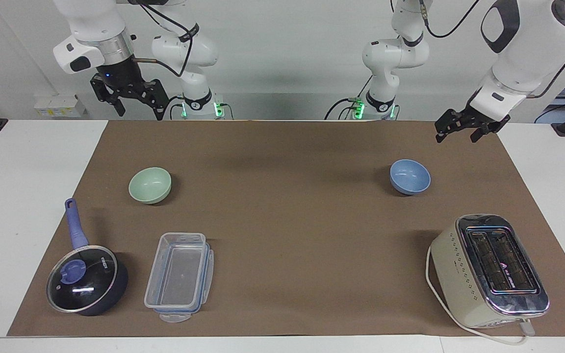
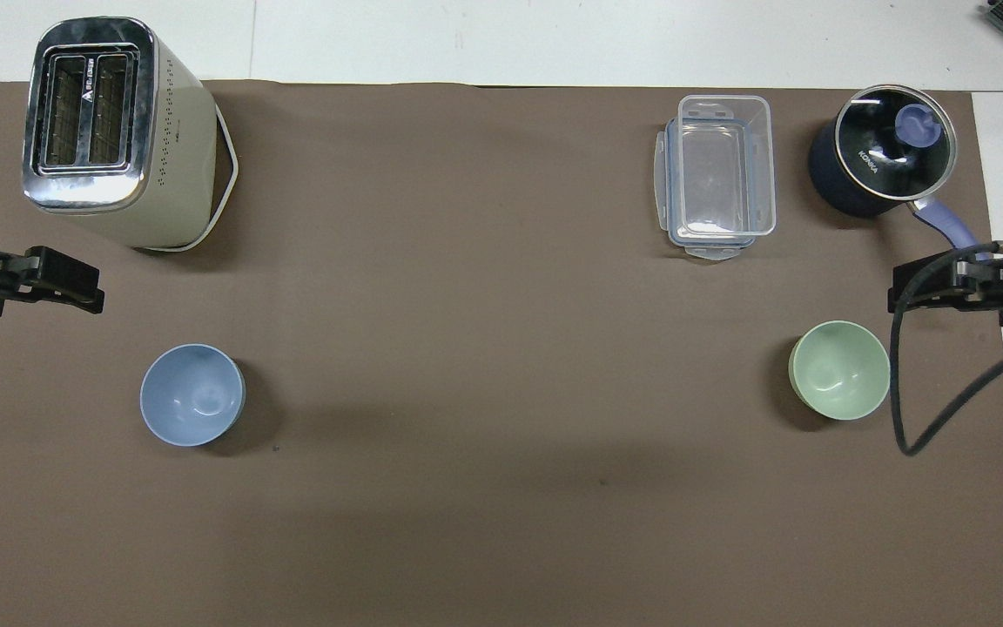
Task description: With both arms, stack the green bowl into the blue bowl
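Two bowls are sitting well apart on the brown mat [image 1: 282, 230], each under its own arm's end. The right gripper [image 1: 133, 100] is hanging in the upper left of the facing frame with its fingers spread and holding nothing; the left gripper [image 1: 471, 128] is hanging at the upper right, likewise released and empty. The green bowl [image 1: 150, 185] is resting upright at left centre, lying almost under the right gripper and a little toward the table's middle. The blue bowl [image 1: 410, 176] is sitting at right centre, below the left gripper. Judging by this, the right arm is standing far closer to the green bowl and would be picking it up. Farthest out, a saucepan [image 1: 86, 279], a clear container [image 1: 179, 277] and a toaster [image 1: 488, 269] are lining the lower edge.
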